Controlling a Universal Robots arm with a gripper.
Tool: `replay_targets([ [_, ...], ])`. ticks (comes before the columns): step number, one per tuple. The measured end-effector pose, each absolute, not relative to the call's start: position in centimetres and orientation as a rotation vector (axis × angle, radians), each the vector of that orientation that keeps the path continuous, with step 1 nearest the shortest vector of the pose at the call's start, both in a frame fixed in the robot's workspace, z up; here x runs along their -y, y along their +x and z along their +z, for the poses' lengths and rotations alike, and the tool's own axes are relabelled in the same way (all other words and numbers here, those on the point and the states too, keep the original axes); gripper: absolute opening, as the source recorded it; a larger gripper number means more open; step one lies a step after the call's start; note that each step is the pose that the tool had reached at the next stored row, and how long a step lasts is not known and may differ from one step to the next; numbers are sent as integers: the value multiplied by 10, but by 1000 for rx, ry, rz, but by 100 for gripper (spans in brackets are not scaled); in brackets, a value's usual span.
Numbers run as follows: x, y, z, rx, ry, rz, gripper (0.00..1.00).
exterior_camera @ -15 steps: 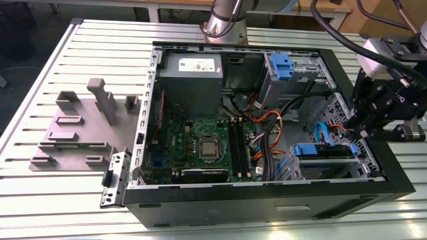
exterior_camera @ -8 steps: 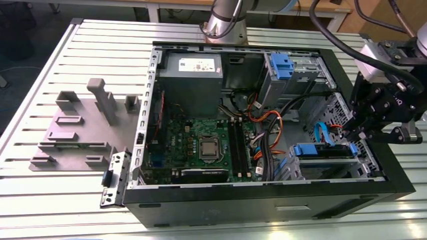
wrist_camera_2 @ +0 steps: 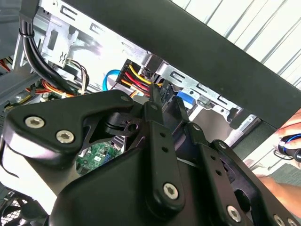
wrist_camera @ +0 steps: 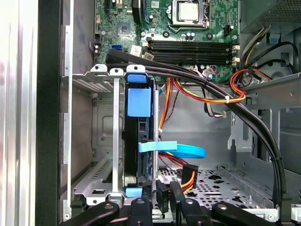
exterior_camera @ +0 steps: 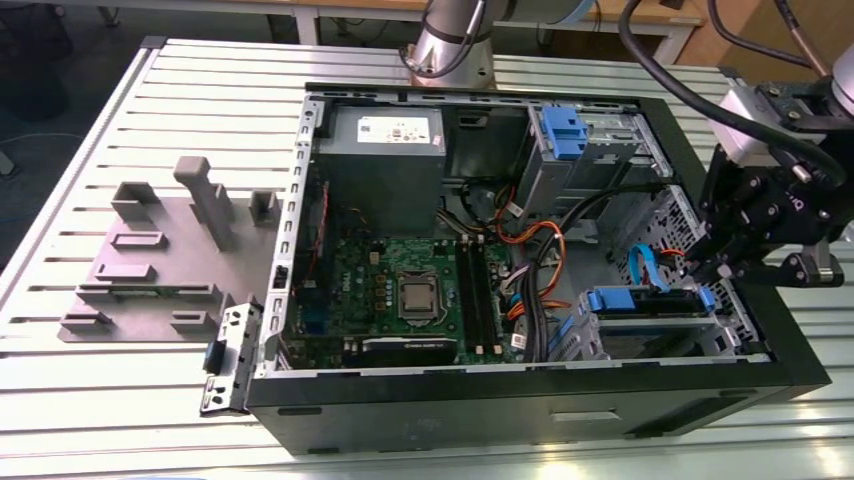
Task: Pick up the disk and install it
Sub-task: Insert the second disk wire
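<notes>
In the exterior view, an open computer case (exterior_camera: 534, 390) lay on a slatted table (exterior_camera: 80, 150). The gripper (exterior_camera: 697, 268) hung over the case near the exterior view's right. Just below its tips sat the disk (exterior_camera: 643, 301), standing on edge in a grey drive cage (exterior_camera: 654, 335) at the near corner of the case. Only its black edge and the blue top of its carrier showed. A green board (exterior_camera: 400, 295) lay in the middle of the case, and a grey power box (exterior_camera: 380, 135) sat at the far side.

In the second wrist view, the black fingers (wrist_camera_2: 157, 136) pointed down toward a bunch of red and yellow wires (wrist_camera_2: 134, 75). They looked close together. I could not tell if they held anything.

In the first wrist view, the disk (wrist_camera: 139, 101) stood upright in the cage (wrist_camera: 101, 136), with its blue tab on top. The fingers (wrist_camera: 162, 195) sat at the near end of the disk, just beside it. A blue flat cable (wrist_camera: 181, 149) curled next to them.
</notes>
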State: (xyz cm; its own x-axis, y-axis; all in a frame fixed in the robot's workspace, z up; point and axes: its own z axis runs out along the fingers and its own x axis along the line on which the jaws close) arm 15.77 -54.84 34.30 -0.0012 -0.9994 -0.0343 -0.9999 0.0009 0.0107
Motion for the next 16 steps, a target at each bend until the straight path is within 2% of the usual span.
replay_targets([
  [16, 546, 159, 341, -2211, -2209, 49, 28],
])
